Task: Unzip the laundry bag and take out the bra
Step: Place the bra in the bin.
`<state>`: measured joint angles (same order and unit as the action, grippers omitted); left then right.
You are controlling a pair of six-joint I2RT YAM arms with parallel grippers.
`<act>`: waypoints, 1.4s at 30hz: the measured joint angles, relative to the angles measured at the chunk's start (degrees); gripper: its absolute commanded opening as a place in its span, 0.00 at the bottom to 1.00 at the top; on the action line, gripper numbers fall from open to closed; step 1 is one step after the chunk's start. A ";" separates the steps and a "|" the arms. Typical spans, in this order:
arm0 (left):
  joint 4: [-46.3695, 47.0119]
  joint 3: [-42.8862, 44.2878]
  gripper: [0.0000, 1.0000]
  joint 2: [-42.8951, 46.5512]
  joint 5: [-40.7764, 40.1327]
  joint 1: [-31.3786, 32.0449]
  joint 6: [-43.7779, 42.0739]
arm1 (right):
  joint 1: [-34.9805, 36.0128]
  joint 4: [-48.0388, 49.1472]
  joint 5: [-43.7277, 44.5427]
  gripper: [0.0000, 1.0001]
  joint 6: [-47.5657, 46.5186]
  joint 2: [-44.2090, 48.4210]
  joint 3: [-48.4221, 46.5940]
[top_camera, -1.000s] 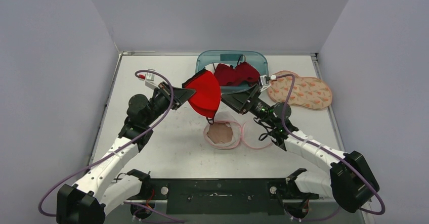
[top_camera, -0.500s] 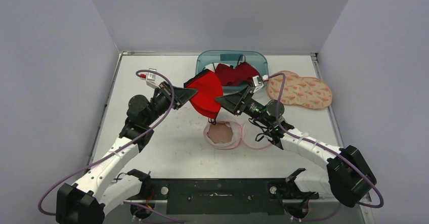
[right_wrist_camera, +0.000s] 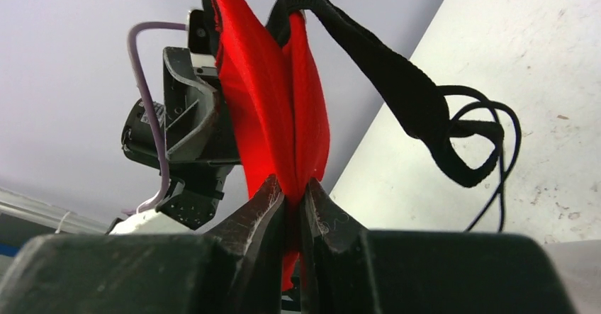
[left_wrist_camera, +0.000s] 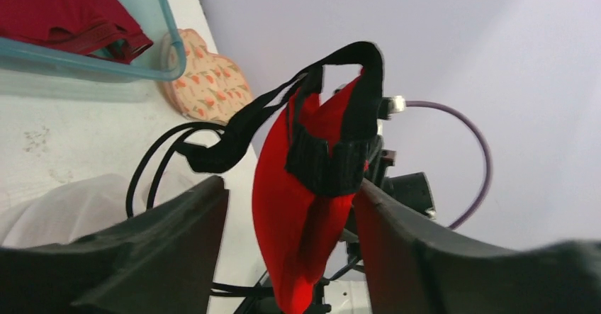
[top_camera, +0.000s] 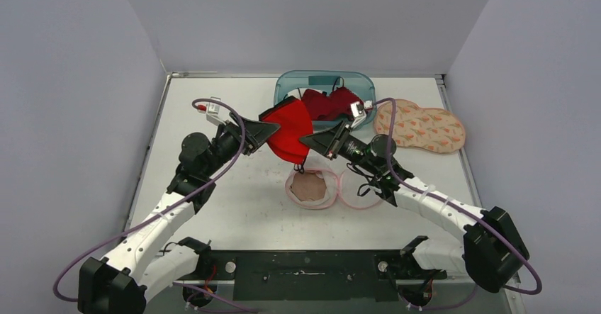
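A red bra with black straps hangs in the air over the table's middle. My right gripper is shut on its red fabric, the cloth pinched between the right gripper's tips. From the other side, my left gripper stands open around the bra; the left gripper's jaws are spread apart with the cup between them. The white and pink mesh laundry bag stands open on the table below the bra, and its edge shows in the left wrist view.
A teal bin at the back holds dark red garments. A peach patterned pad lies at the back right. The bra's black straps dangle loose toward the table.
My right gripper closed on the bra. My left gripper, which was shut on the bra, has opened its jaws.
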<state>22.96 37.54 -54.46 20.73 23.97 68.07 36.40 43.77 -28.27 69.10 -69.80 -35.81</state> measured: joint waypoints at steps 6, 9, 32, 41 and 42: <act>-12.20 2.10 0.97 3.23 -4.61 0.07 -4.68 | -2.80 -19.02 2.84 0.05 -12.09 3.87 -11.65; -19.80 3.41 0.96 6.73 -8.85 0.07 -7.61 | -6.82 -25.66 6.23 0.05 -17.92 4.50 -19.41; -36.44 -8.33 0.95 20.46 -17.90 -0.07 -9.75 | -22.01 -32.33 16.70 0.05 -27.69 -29.81 -38.05; -35.98 -11.17 0.95 20.44 -17.97 -0.07 -9.64 | -24.44 -31.43 14.47 0.05 -27.87 -37.29 -38.32; -35.80 -11.47 0.95 20.26 -17.97 -0.07 -9.60 | -24.79 -31.23 14.23 0.05 -27.85 -38.03 -38.40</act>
<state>-12.84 26.06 -34.20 2.76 23.90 58.48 11.62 12.53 -14.04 41.25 -107.83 -74.22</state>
